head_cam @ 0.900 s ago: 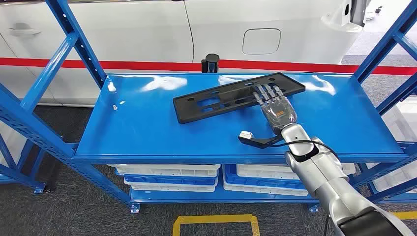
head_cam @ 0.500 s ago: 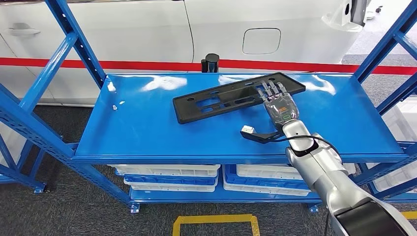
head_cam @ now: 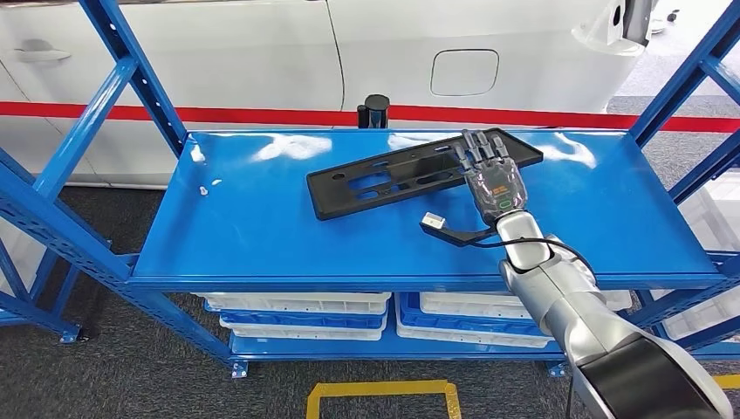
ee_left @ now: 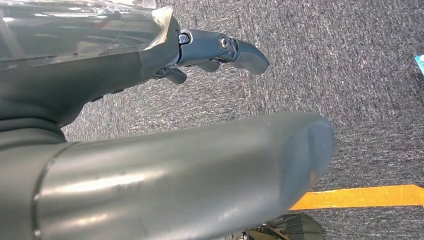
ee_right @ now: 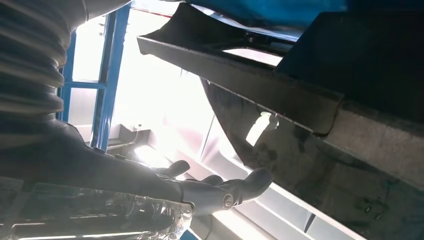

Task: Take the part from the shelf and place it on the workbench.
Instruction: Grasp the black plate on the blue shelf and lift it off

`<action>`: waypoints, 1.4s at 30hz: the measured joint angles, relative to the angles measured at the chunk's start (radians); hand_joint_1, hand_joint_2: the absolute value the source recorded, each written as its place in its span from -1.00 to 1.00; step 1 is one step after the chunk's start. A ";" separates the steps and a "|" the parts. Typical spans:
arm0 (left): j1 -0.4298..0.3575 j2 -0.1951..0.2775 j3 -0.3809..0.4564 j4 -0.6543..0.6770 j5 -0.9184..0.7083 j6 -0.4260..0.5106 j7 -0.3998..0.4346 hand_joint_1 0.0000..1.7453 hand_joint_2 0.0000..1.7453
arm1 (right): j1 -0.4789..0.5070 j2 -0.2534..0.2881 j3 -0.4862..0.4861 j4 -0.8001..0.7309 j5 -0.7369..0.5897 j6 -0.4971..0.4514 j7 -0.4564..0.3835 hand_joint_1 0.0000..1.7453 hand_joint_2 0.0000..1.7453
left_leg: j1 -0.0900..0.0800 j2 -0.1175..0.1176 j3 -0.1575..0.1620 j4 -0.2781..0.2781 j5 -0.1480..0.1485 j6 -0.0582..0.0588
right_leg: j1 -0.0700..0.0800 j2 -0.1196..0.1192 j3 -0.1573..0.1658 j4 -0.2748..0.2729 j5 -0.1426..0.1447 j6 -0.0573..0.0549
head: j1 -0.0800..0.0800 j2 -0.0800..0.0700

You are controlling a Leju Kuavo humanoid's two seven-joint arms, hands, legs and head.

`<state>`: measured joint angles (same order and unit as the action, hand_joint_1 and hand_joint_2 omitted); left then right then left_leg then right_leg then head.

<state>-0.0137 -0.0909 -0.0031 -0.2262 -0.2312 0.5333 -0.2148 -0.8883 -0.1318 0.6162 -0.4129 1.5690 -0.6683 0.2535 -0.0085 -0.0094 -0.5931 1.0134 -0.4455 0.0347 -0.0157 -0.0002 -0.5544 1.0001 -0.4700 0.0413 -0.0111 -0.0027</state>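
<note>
The part is a long black plastic plate with slots, lying flat and skewed on the blue top shelf. My right hand reaches over the plate's right end, fingers stretched out flat above it and nothing gripped. In the right wrist view the plate's dark edge meets the foremost fingertip. My left hand hangs over grey carpet, fingers loosely bent, holding nothing.
A black bracket with a small white-backed camera sticks out from my right wrist just above the shelf. Blue uprights frame both sides. White bins sit on the lower shelf. A white car stands behind. Yellow floor tape lies below.
My right hand has barely moved and is still over the plate's right end. The plate has not moved.
</note>
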 joint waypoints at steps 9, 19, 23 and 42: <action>0.000 -0.002 0.000 0.000 -0.001 0.000 0.000 -1.00 -1.00 | -0.003 0.006 0.003 0.019 0.000 -0.001 0.001 -1.00 1.00 | 0.000 0.000 0.000 0.000 0.000 0.000 | 0.000 0.000 0.000 0.000 0.000 0.000 | 0.000 0.000; -0.007 -0.002 -0.002 0.000 -0.047 -0.006 0.009 -1.00 -1.00 | -0.009 -0.005 0.011 0.027 0.000 -0.023 0.039 0.20 1.00 | 0.000 0.000 0.000 0.000 0.000 0.000 | 0.000 0.000 0.000 0.000 0.000 0.000 | 0.000 0.000; -0.010 -0.002 -0.006 0.000 -0.060 -0.009 0.015 -1.00 -1.00 | -0.008 -0.018 0.012 0.026 0.000 -0.023 0.052 0.75 1.00 | 0.000 0.000 0.000 0.000 0.000 0.000 | 0.000 0.000 -0.001 0.000 0.000 0.000 | 0.000 0.000; -0.023 0.004 -0.030 0.000 -0.093 -0.027 0.031 -1.00 -1.00 | 0.035 -0.090 0.000 0.003 0.000 -0.026 0.058 0.99 1.00 | 0.000 0.000 -0.001 0.000 0.000 0.000 | 0.000 0.000 -0.001 0.000 0.000 0.000 | 0.000 0.000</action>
<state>-0.0364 -0.0870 -0.0332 -0.2262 -0.3237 0.5066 -0.1834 -0.8533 -0.2218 0.6161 -0.4103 1.5689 -0.6942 0.3117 -0.0085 -0.0091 -0.5937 1.0136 -0.4455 0.0347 -0.0157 -0.0003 -0.5553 1.0000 -0.4700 0.0413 -0.0112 -0.0027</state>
